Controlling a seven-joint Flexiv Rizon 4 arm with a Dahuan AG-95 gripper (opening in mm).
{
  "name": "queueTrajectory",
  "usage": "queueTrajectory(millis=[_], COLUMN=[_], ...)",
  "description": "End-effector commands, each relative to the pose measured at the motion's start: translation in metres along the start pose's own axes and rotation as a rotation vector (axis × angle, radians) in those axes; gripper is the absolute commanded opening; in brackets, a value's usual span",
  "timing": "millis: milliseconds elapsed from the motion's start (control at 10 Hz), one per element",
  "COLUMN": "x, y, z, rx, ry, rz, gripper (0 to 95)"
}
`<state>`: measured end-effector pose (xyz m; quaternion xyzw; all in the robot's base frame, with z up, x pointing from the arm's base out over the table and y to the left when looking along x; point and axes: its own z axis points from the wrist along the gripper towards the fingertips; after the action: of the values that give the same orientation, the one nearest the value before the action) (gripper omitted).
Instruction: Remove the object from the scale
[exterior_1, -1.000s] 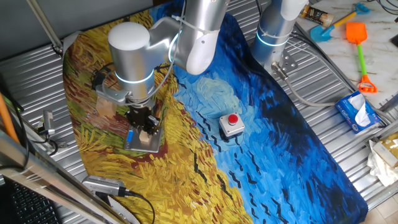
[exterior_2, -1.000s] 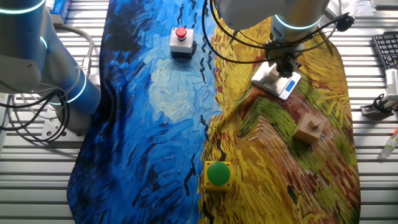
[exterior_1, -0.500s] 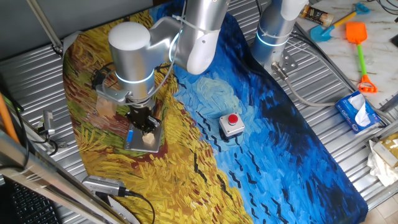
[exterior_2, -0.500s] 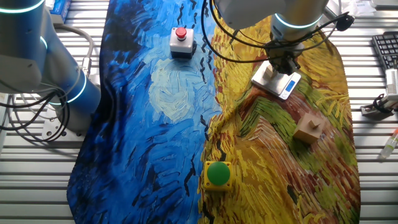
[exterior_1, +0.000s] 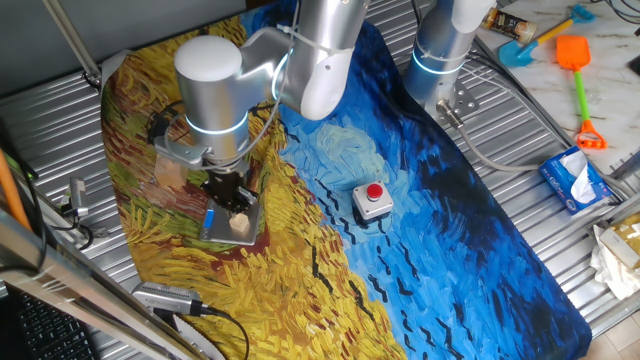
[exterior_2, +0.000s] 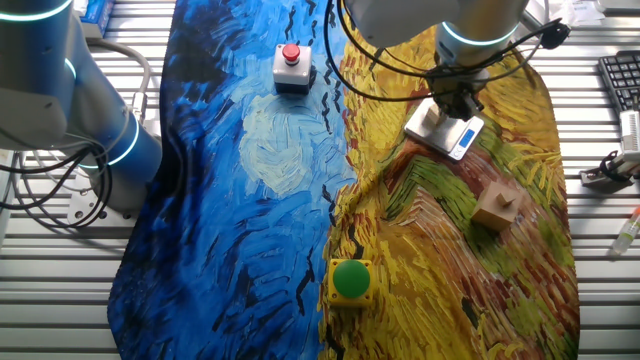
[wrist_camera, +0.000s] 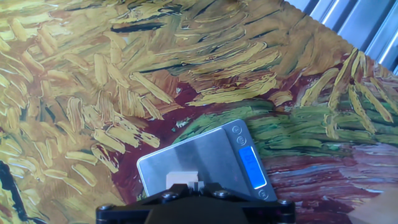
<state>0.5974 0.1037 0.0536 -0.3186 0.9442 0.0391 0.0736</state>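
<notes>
The scale (exterior_1: 222, 226) is a thin silver plate with a blue strip, lying on the yellow part of the painted cloth. It also shows in the other fixed view (exterior_2: 447, 130) and in the hand view (wrist_camera: 208, 155). The small tan cube (exterior_1: 240, 226) sits on the plate (exterior_2: 430, 115). My gripper (exterior_1: 234, 208) points straight down over the plate, fingertips right at the cube (exterior_2: 452, 106). In the hand view the hand's black body (wrist_camera: 194, 205) hides the fingertips and the lower part of the cube (wrist_camera: 183, 179). The frames do not show whether the jaws grip it.
A grey box with a red button (exterior_1: 372, 200) stands on the blue part of the cloth (exterior_2: 291, 66). A green button on a yellow base (exterior_2: 350, 280) and a larger pinkish-tan block (exterior_2: 496, 208) lie nearer. A second arm's base (exterior_2: 95, 120) stands beside the cloth.
The cube shows a little more beside the fingers than one second ago. The arm has barely moved, but the gripper has closed.
</notes>
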Motion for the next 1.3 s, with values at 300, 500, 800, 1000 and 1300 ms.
queueTrajectory(millis=[300, 500, 800, 1000, 1300], x=[-0.001, -0.004, -0.011, -0.014, -0.015], y=[-0.01, -0.011, -0.015, -0.015, -0.011], z=[-0.003, -0.009, -0.028, -0.036, -0.038], rx=[-0.017, -0.018, -0.02, -0.021, -0.017], ry=[0.008, 0.01, 0.021, 0.026, 0.03], rz=[-0.033, -0.02, 0.013, 0.018, 0.05], gripper=[76.0, 76.0, 76.0, 76.0, 76.0])
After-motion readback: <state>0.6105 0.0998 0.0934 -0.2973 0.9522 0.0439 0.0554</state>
